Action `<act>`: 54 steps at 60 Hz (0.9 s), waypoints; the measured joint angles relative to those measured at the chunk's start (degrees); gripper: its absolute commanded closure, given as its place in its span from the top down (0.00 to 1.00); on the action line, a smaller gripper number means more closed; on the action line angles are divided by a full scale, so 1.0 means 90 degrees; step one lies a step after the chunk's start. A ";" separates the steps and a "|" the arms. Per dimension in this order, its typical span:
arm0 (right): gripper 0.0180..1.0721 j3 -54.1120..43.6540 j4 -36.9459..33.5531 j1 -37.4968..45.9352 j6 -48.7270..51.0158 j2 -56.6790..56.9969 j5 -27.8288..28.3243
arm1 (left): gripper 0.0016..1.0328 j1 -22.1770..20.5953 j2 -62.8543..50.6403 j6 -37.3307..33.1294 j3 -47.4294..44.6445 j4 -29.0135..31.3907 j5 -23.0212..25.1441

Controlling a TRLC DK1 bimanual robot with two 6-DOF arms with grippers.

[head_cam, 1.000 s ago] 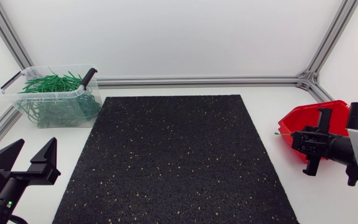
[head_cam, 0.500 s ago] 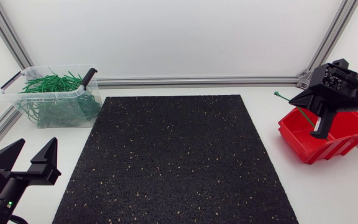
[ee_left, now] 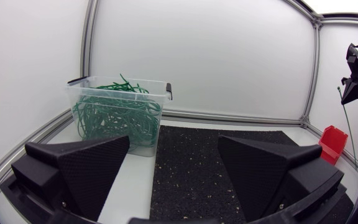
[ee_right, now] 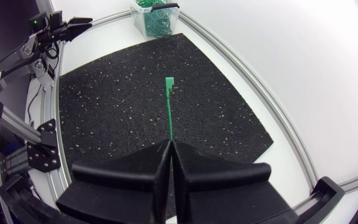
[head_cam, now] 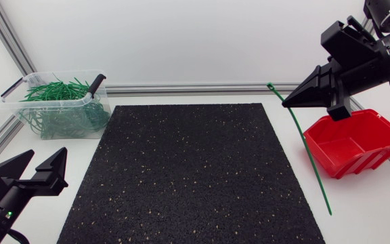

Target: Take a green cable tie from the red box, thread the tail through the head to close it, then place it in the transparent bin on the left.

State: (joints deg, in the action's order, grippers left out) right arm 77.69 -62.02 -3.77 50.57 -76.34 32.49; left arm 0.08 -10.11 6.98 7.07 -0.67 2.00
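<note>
The green cable tie (head_cam: 309,150) is pinched in my right claw (head_cam: 288,104), whose two fingers are pressed together on the strap close to its head end. The short head part stands out ahead of the fingertips. The long tail hangs down under the claw, and its tip comes low beside the red box (head_cam: 357,163). I cannot tell if the tip touches the counter (head_cam: 361,217). The claw itself is high above the box, on the side of the black mat (head_cam: 188,169).

I judge that the grip is near the head so that the head stays steady as a target. The free tail can then be caught and bent around by the other arm.

My left claw (head_cam: 48,154) is spread wide and holds nothing. It sits well above the counter, well apart from the tie, with the transparent bin (head_cam: 49,102) ahead of it. This looks to me like a waiting place for taking the tail.

The right wrist view shows what the head view cannot: no gap between the fingers, and the square head straight ahead of them. It hides the tail, which only the head view shows in full length. The left wrist view shows the bin full of green ties, and the far claw with the tie as a thin line.
</note>
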 measured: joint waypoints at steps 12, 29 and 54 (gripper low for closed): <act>0.05 0.0073 -0.0087 -0.0126 -0.1078 -0.0481 0.0801 | 0.96 0.0221 -0.1477 0.0398 0.1107 0.0478 0.0862; 0.05 0.0070 0.0284 -0.0561 -0.1824 -0.0889 0.1498 | 0.96 0.0044 -0.3208 0.0041 0.2664 0.1545 0.1137; 0.05 -0.0532 0.1525 -0.1758 -0.2929 -0.0998 0.2166 | 0.95 -0.0379 -0.4522 -0.0787 0.3497 0.1268 0.2715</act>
State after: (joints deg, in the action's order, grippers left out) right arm 72.90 -48.29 -19.59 24.21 -85.32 51.99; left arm -3.33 -50.81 -0.10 38.54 10.74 26.44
